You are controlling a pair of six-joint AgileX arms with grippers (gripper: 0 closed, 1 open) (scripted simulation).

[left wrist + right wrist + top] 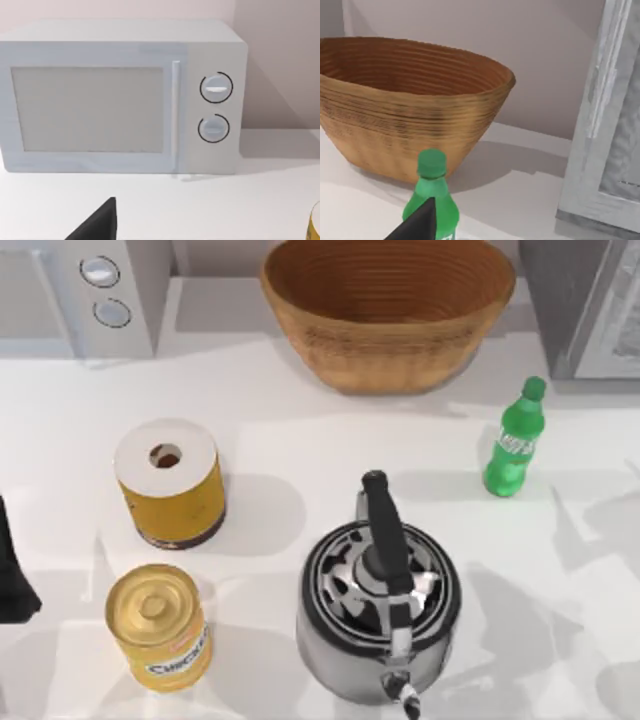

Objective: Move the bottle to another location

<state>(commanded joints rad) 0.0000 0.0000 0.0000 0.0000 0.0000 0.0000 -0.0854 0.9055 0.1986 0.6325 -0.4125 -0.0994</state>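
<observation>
The bottle (514, 440) is small and green, with a green cap and a green-and-white label. It stands upright at the right of the table, in front of the basket's right end. The right wrist view has the bottle (438, 200) close ahead, and a dark part of my right gripper (418, 225) overlaps its lower body. Whether they touch, I cannot tell. My left arm (14, 575) is parked at the table's left edge. A dark part of my left gripper (98, 222) points toward the microwave.
A metal kettle (380, 610) stands front centre. Two yellow cans (170, 485) (160, 628) are at the left. A wicker basket (390, 310) sits at the back centre, a white microwave (90, 285) at the back left, and a grey cabinet (590, 300) at the back right.
</observation>
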